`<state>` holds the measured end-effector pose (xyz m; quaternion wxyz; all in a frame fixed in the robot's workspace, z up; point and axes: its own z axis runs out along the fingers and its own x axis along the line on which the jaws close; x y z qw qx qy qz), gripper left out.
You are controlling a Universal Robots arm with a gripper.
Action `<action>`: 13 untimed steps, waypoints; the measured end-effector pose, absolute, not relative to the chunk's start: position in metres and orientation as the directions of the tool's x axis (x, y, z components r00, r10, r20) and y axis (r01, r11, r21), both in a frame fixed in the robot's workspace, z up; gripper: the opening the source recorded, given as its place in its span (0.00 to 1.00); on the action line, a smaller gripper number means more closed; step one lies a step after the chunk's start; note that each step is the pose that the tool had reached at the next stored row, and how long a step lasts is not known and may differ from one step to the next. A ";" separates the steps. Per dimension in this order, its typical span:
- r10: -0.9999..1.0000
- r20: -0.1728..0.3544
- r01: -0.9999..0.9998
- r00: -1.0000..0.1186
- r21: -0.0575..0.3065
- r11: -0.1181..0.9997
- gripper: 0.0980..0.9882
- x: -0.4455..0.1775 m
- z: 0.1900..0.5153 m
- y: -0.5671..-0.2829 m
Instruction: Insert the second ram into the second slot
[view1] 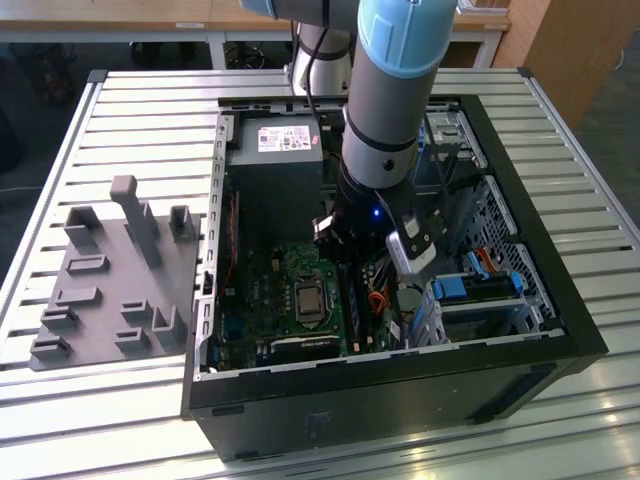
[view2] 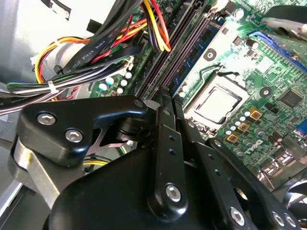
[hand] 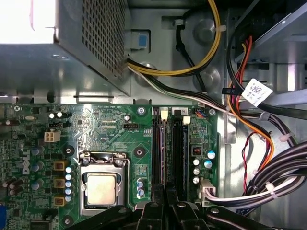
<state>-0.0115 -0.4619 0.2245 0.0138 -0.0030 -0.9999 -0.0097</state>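
- Jaws of the gripper (view2: 163,98) are drawn together, fingertips side by side with no stick clamped between them as far as I can see.
- At the lower centre of the first wrist view, I see the gripper (hand: 165,199) at the near end of the four memory slots.
- I read the second ram (hand: 161,153) as the thin blue stick seated upright in a slot near the processor socket (hand: 101,187). It runs from frame centre down to the fingertips.
- In the second wrist view, the second ram (view2: 199,48) shows dark chips at upper centre, beside the processor socket (view2: 216,103).
- I cannot tell whether the fingertips touch the stick.
- A cable bundle (view2: 96,48) of black, red, yellow and orange wires crosses the upper left of the second wrist view.
- In the exterior view, the arm reaches down into the open computer case (view1: 400,365) at frame centre, with the gripper (view1: 345,245) low over the motherboard.
- The power supply (view1: 275,160) sits in the upper part of the case.
- The case lies on the slatted desk (view1: 100,420), with a grey fixture plate (view1: 110,290) at the frame's left.
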 end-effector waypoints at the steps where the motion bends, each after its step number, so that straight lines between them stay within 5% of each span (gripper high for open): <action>1: 0.006 0.028 0.006 -1.000 0.019 1.000 0.04 -0.011 0.224 -0.462; 13: 0.006 0.029 0.006 -1.000 0.019 1.000 0.04 -0.011 0.217 -0.462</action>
